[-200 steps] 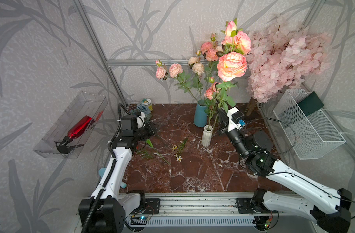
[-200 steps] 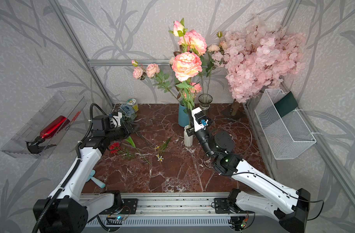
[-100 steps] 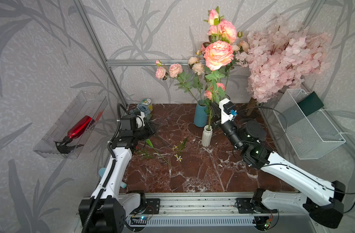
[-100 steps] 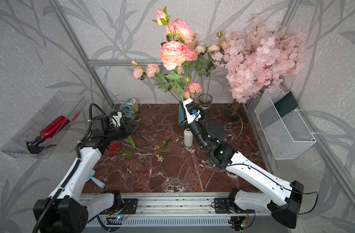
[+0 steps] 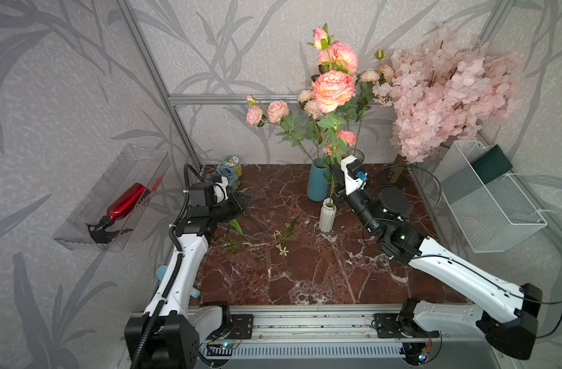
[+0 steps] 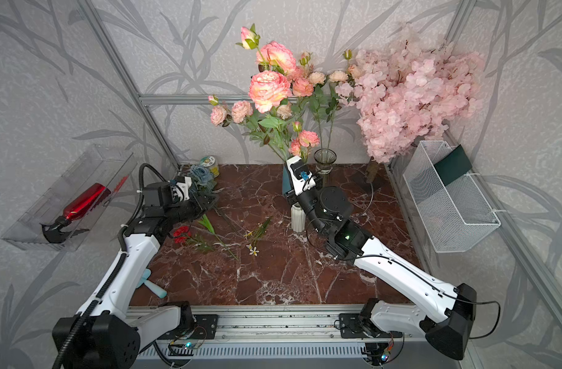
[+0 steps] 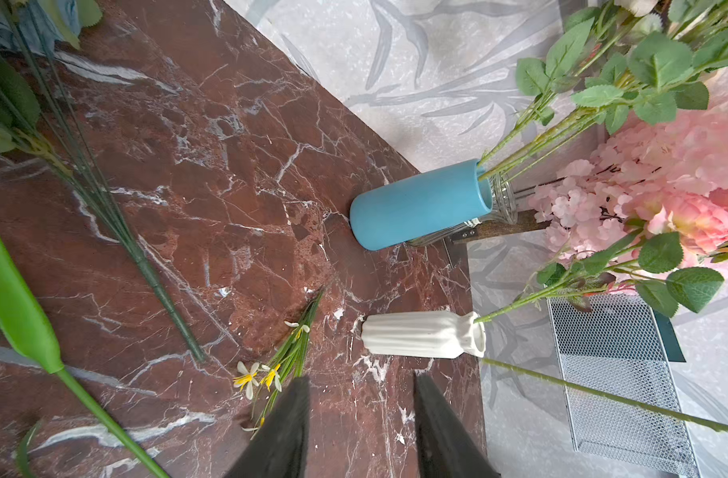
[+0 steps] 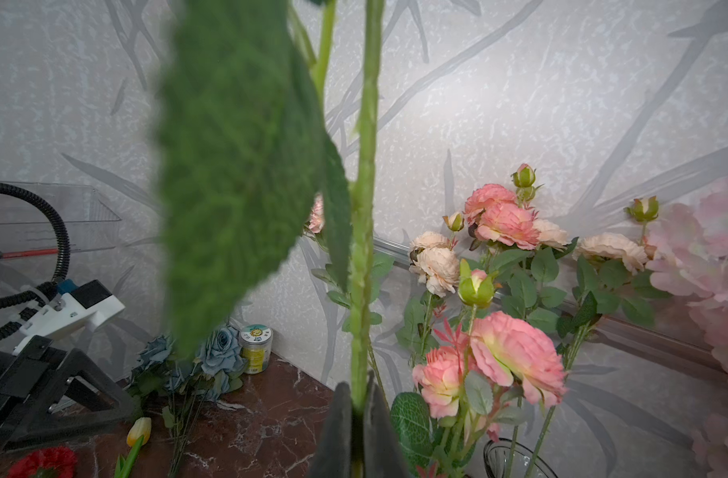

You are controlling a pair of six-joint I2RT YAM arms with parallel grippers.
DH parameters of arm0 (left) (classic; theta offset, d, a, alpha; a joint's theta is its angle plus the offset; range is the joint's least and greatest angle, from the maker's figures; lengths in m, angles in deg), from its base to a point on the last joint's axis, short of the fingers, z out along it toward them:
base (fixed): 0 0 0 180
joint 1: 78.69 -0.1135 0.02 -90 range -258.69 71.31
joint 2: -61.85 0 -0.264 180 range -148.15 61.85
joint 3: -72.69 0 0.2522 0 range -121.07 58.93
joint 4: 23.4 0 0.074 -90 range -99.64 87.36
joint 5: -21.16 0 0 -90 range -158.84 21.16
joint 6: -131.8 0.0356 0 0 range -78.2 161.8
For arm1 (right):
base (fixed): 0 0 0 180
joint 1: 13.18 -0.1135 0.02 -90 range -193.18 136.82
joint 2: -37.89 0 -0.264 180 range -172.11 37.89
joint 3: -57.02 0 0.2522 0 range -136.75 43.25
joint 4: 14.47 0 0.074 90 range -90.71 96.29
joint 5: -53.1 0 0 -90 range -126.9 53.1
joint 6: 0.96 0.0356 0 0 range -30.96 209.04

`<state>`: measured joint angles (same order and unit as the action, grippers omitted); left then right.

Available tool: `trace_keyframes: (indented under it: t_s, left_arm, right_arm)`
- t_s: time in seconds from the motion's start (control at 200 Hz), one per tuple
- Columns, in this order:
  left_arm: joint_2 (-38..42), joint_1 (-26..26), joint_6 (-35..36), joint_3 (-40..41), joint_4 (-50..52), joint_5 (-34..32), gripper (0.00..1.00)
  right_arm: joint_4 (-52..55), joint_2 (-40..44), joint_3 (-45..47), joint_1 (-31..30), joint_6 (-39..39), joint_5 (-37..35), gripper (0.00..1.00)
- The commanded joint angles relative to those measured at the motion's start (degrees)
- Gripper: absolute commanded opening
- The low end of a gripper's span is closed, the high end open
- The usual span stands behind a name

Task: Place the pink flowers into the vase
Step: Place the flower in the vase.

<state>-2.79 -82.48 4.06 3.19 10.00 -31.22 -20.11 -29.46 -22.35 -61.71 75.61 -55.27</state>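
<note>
right gripper clenching stem of pink flowers, holding them upright. stem end appearing to be entering mouth of white vase. left gripper hanging apart, empty, over table. remaining, likely: seating stem deeper, letting go.

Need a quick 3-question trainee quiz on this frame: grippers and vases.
1. True or false: the left gripper holds a flower.
2. The right gripper is shut on: A) a stem of the pink flowers; B) the blue vase; C) the red spray bottle.
3. Which vase does that held stem enter?
Key: 1 false, its jaws stand open and empty. 2 A. 3 the white ribbed vase.
</note>
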Motion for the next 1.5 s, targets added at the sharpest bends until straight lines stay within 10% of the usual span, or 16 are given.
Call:
trace_keyframes:
  t_s: [0.0, 1.495]
  left_arm:
    - [0.7, -0.7, -0.7, 0.7, -2.0, 1.2, 0.43]
    - [0.6, -3.1, -2.6, 1.6, -5.0, 4.4, 0.43]
  right_arm:
    - [-1.5, 0.4, -1.8, 0.5, 1.3, 1.7, 0.00]
    - [12.3, -11.0, -1.7, 8.3, 6.3, 10.4, 0.00]
